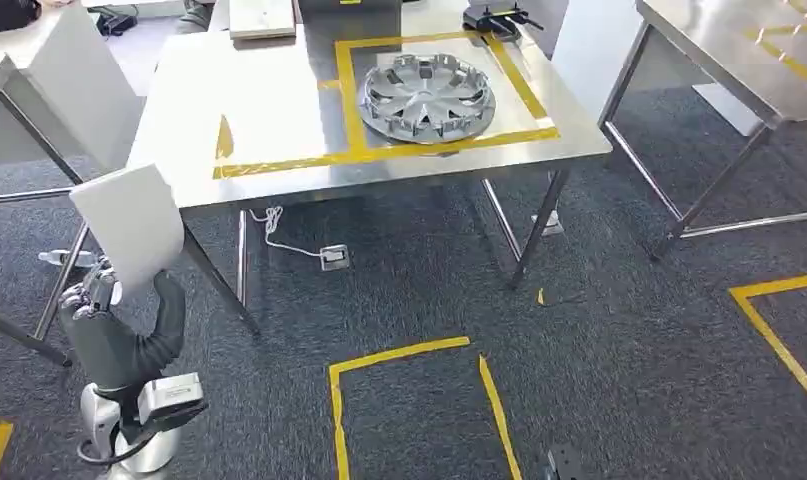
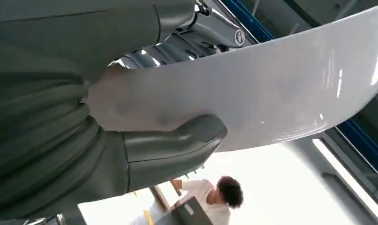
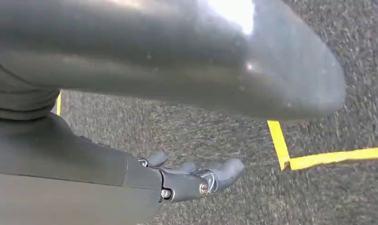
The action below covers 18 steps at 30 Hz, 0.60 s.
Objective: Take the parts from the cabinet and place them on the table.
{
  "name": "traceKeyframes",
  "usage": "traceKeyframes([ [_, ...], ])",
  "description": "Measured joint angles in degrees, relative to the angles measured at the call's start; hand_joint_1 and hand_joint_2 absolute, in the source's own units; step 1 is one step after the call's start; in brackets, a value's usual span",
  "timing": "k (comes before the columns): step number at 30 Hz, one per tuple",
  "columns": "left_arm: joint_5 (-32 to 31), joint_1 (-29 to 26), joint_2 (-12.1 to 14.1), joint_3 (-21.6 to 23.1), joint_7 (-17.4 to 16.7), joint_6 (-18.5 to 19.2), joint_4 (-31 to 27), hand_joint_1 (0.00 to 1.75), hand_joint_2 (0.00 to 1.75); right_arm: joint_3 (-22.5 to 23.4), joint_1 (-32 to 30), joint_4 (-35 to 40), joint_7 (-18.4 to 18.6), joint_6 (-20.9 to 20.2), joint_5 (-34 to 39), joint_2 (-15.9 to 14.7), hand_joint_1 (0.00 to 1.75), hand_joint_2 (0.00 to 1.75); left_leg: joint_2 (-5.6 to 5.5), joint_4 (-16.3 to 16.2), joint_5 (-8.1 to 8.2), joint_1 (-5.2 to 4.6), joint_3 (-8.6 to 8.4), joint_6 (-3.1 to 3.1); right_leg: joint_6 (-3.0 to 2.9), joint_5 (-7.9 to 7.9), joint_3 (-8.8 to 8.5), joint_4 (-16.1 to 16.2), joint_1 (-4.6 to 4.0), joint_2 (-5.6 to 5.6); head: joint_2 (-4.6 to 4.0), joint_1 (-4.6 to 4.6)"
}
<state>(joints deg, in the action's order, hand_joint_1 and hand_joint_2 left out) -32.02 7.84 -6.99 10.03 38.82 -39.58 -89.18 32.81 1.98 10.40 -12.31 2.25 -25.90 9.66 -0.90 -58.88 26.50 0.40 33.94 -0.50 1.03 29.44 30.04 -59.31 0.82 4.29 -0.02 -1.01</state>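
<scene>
We carry white panel pinched in left hand, lower left; right hand spread, empty. Next: reach tabletop beside hubcap.

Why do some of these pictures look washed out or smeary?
Left wrist view: bright backlight behind the white panel in the left hand bleaches the background. Right wrist view: glare on a dark curved surface, slightly smeared carpet. Head view: glare on the tabletop's left part, sharp hubcap.

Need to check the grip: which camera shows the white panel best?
The left wrist view: the left robot hand clamps the white panel close up. The head view shows the panel whole but small.
</scene>
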Motion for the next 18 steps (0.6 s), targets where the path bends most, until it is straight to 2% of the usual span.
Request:
traceKeyframes([
  [1,0.00,-0.07,-0.04,0.00,0.02,-0.02,-0.05,1.75,1.75,0.02,0.09,0.00,-0.11,0.02,0.00,0.00,0.00,0.00,0.15,0.32,0.07,0.07,-0.79,-0.35,0.20,0.71,0.26,-1.10,0.03,-1.76,0.02,0.26],
  [2,0.00,-0.07,-0.06,0.00,0.07,-0.02,-0.11,1.75,1.75,0.02,0.31,-0.02,-0.13,0.00,-0.02,0.02,0.00,0.00,0.19,0.46,0.16,0.06,-1.11,-0.60,0.38,1.84,1.56,-3.60,-0.06,-3.06,0.00,0.46],
  [3,0.00,-0.09,-0.06,-0.02,0.09,-0.04,-0.13,1.75,1.75,0.02,0.64,0.00,-0.20,0.00,-0.02,0.04,0.00,0.00,0.33,0.46,0.28,0.03,-1.18,-0.77,0.51,3.28,4.03,-7.57,-0.05,-3.51,0.00,0.53],
  [5,0.00,-0.53,-0.06,-0.02,0.09,-0.11,-0.13,1.75,1.75,0.02,0.74,-0.02,-0.20,0.00,0.00,0.02,0.00,0.00,0.64,0.46,0.81,-0.02,-1.36,-0.98,0.85,6.49,9.76,-15.98,0.00,-3.66,0.02,0.55],
  [6,-0.02,-0.84,-0.06,-0.02,0.09,-0.13,-0.13,1.75,1.75,0.02,0.63,-0.02,-0.20,-0.02,0.00,0.02,0.00,0.00,0.67,0.44,1.10,-0.02,-1.62,-0.90,1.10,6.26,11.41,-17.47,0.04,-3.69,0.00,0.59],
  [7,-0.02,-1.06,-0.06,-0.04,0.09,-0.17,-0.13,1.75,1.75,0.02,0.48,-0.02,-0.20,-0.07,0.00,0.02,0.00,0.00,0.66,0.44,1.46,0.00,-2.06,-0.77,1.01,4.41,11.56,-16.08,0.08,-3.80,0.02,0.61],
  [8,-0.02,-1.20,-0.06,-0.04,0.09,-0.20,-0.15,1.75,1.75,0.02,0.41,0.00,-0.22,-0.13,-0.02,0.00,0.00,0.00,0.67,0.42,1.84,0.02,-2.60,-0.60,1.03,1.62,10.57,-12.61,0.12,-3.90,0.00,0.66],
  [10,-0.02,-1.32,-0.06,-0.07,0.09,-0.26,-0.55,1.75,1.75,0.02,0.37,0.00,-0.35,-0.17,-0.11,-0.02,0.00,0.00,0.92,0.40,2.74,0.05,-3.68,-0.21,0.46,-4.75,6.70,-2.64,0.12,-4.40,0.02,0.68],
  [11,-0.02,-1.30,-0.06,-0.07,0.09,-0.31,-0.61,1.75,1.75,0.02,0.37,-0.02,-0.37,-0.20,-0.15,0.00,0.00,0.00,0.98,0.13,3.16,-0.19,-3.94,0.11,0.38,-4.40,6.19,-0.56,-0.07,-4.94,0.02,0.63],
  [12,-0.02,-1.38,-0.06,-0.09,0.11,-0.35,-0.75,1.75,1.75,0.02,0.62,-0.02,-0.37,-0.20,-0.18,0.00,0.00,0.00,0.93,0.15,3.42,-0.41,-3.69,0.50,-0.07,-1.87,6.24,-0.40,-0.29,-5.05,0.00,0.75],
  [13,-0.02,-1.48,-0.06,-0.09,0.00,-0.35,-0.94,1.75,1.75,0.02,0.60,-0.02,-0.39,-0.22,-0.18,0.02,0.00,0.00,1.11,0.44,3.76,-0.50,-3.35,0.93,-0.44,-3.29,5.91,-0.11,-0.32,-4.87,0.02,0.68],
  [14,-0.04,-1.56,-0.06,-0.07,0.04,-0.35,-1.01,1.75,1.75,0.02,0.45,-0.02,-0.37,-0.22,-0.18,0.02,0.00,0.00,1.01,-0.55,3.36,-0.51,-4.19,1.32,-0.88,-3.53,5.94,-0.03,-0.03,-4.72,0.00,0.70],
  [15,-0.04,-1.53,-0.04,-0.07,0.09,-0.37,-1.09,1.75,1.75,0.02,0.39,-0.02,-0.39,-0.22,-0.18,0.04,0.00,0.00,1.06,-0.20,3.62,-0.53,-4.58,1.62,-1.36,-3.58,5.42,-0.07,0.01,-4.55,0.00,0.66],
  [16,-0.04,-1.53,-0.04,-0.09,0.04,-0.37,-1.18,1.75,1.75,0.02,0.37,0.00,-0.39,-0.22,-0.18,0.09,0.00,0.00,1.06,-0.67,4.07,-0.36,-4.34,1.89,-1.68,-3.61,4.86,0.16,0.11,-4.50,0.02,0.72],
  [17,-0.04,-1.46,-0.04,-0.09,0.09,-0.37,-1.33,1.75,1.75,0.02,0.43,0.00,-0.41,-0.22,-0.17,0.09,0.00,0.00,1.01,-3.07,4.57,-0.28,-3.27,2.06,-1.99,-3.42,4.52,0.20,0.11,-4.41,0.00,0.44],
  [18,-0.04,-1.48,-0.02,-0.11,0.09,-0.37,-1.44,1.75,1.75,0.02,0.51,0.00,-0.39,-0.28,-0.18,0.07,0.00,0.00,0.98,-7.08,5.95,-0.27,-0.93,2.31,-2.26,-3.24,4.41,0.21,0.10,-4.31,0.00,0.42],
])
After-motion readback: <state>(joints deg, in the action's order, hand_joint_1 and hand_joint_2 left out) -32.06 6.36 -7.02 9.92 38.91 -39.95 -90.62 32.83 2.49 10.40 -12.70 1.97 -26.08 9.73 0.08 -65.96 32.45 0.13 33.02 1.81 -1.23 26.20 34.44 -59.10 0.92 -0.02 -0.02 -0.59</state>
